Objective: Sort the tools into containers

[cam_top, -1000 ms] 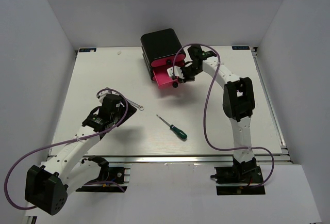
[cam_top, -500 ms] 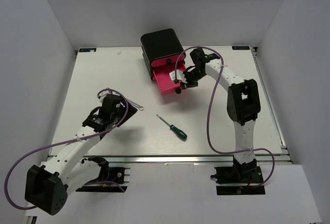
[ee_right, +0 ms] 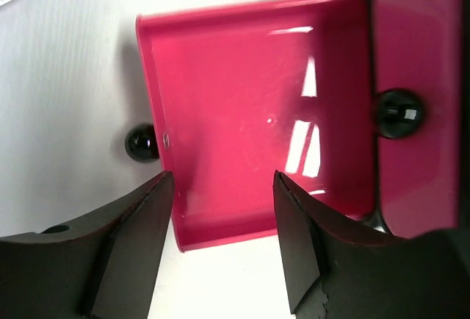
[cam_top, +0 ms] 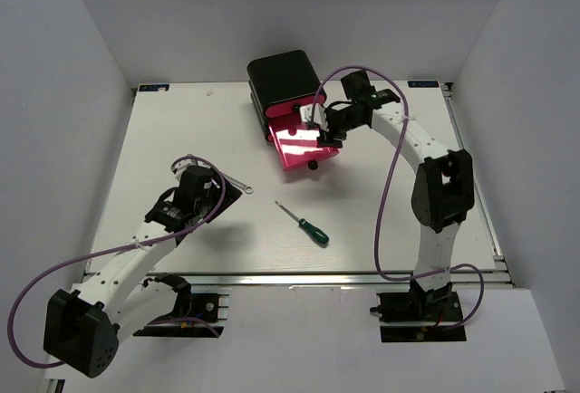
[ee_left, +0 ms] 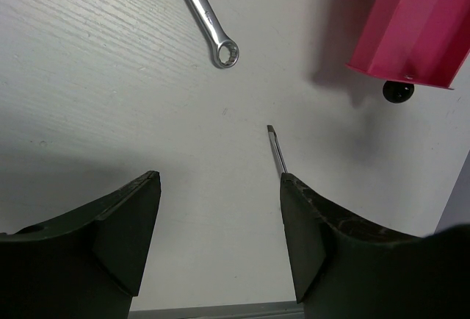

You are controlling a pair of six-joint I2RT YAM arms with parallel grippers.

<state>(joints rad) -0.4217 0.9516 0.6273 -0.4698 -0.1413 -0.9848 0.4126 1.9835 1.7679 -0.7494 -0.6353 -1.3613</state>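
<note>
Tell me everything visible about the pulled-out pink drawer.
The pink drawer is a glossy, plastic-looking shallow tray with low walls and a dark round knob on its front. It stands pulled out of the black chest, below a shut drawer, over the white table. The inside that shows holds no tools, only light reflections. The right gripper hangs above it, jaws open, not visibly touching it.

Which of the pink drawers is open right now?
The lower drawer, pulled out beneath the right gripper; the drawer above it sits shut in the black chest.
</note>
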